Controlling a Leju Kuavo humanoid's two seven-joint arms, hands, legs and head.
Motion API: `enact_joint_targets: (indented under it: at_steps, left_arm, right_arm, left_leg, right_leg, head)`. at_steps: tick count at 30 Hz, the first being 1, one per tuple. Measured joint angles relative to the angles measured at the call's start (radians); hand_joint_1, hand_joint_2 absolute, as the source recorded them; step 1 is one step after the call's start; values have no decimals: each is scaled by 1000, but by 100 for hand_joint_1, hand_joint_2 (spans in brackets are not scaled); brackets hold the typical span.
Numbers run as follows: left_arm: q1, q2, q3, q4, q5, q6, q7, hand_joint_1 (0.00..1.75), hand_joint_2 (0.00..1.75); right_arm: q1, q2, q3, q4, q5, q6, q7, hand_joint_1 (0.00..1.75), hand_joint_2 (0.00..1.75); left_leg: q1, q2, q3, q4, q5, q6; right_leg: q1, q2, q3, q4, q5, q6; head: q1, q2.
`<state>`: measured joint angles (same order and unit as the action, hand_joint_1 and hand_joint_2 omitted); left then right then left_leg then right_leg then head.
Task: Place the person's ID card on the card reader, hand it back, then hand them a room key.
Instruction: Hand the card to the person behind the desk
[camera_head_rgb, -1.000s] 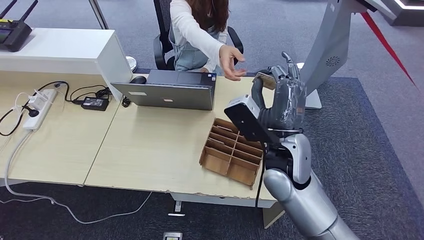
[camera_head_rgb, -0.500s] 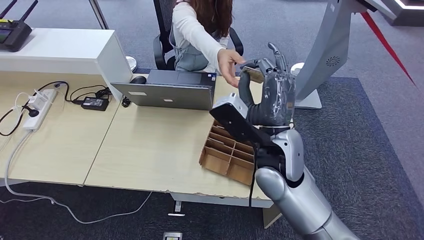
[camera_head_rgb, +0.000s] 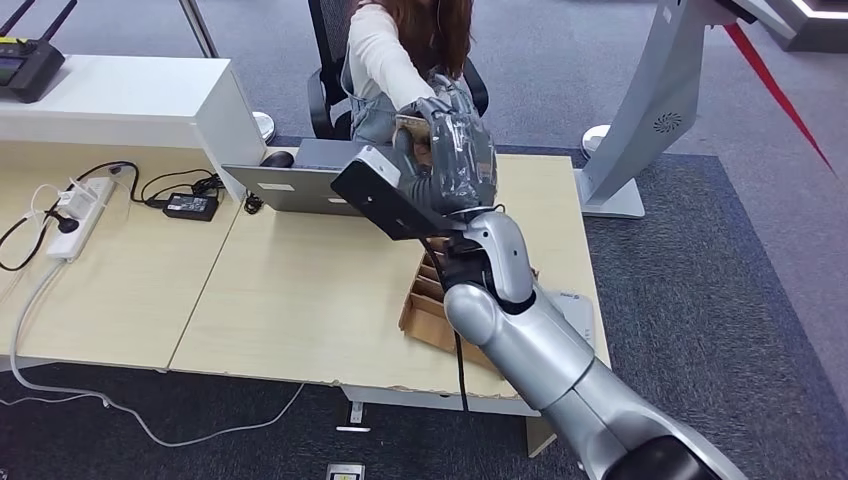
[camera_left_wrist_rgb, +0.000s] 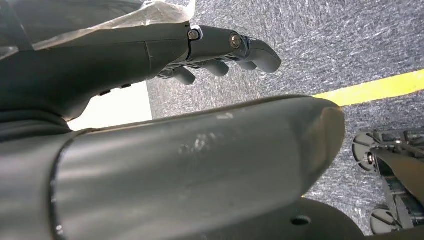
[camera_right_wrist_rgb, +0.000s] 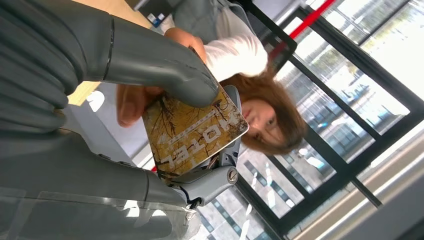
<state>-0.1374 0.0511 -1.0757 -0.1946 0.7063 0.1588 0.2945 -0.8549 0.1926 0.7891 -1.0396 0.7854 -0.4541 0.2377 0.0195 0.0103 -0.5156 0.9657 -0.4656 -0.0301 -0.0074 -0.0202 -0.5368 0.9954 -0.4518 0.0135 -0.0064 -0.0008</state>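
Right hand (camera_head_rgb: 450, 150) nearer, one room key (camera_right_wrist_rgb: 192, 132).

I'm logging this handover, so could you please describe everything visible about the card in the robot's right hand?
The room key card is a flat rectangle printed in yellow-brown with dark branch-like marks and the word HOTEL. The right hand pinches it between thumb and fingers, raised toward the seated person, whose hand is at its far edge.

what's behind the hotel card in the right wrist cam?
Behind the card, pinched by the right hand, the person's hand reaches in at its edge, her white sleeve beyond. Her fingers show beside the card's edge and seem to touch it.
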Motion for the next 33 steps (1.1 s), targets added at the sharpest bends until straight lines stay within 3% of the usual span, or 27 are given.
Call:
enact_joint_targets:
  at_steps: [5,15,16,17,20,21,33]
  left_arm:
    - [0,-6,0,0,1,2,0,0,0]
    - [2,-16,0,0,3,1,0,0,0]
    - [2,-18,0,0,3,1,0,0,0]
    - [2,-19,0,0,3,1,0,0,0]
    - [2,-21,0,0,3,1,1,0,0]
    - [2,-21,0,0,3,1,1,0,0]
    - [2,-21,0,0,3,9,2,0,0]
  right_arm:
    - [-13,36,16,91,3,29,31,175,175]
    - [-21,51,33,188,2,54,48,171,175]
    - [-21,51,35,196,2,54,47,162,175]
    - [-20,51,36,203,2,54,47,131,175]
    - [-20,51,40,218,1,53,46,16,175]
    - [-20,52,43,223,0,52,45,3,175]
    - [-15,52,56,235,-56,-5,1,0,175]
  left_leg:
    - [0,0,0,0,0,0]
    - [0,0,-1,0,-1,0]
    - [0,0,-1,0,-1,0]
    - [0,0,-1,0,-1,0]
    - [0,0,-2,0,-1,0]
    - [0,0,-1,0,-1,0]
    - [0,0,0,0,-1,0]
  right_leg:
    - [0,0,0,0,0,0]
    - [0,0,-2,0,0,0]
    - [0,0,-2,0,0,0]
    - [0,1,-2,0,-1,0]
    - [0,1,-3,0,-1,0]
    - [0,1,-3,0,-1,0]
    - [0,1,-2,0,-1,0]
  head:
    - [0,0]
    - [0,0]
    - [0,0]
    - [0,0]
    - [0,0]
    - [0,0]
    - [0,0]
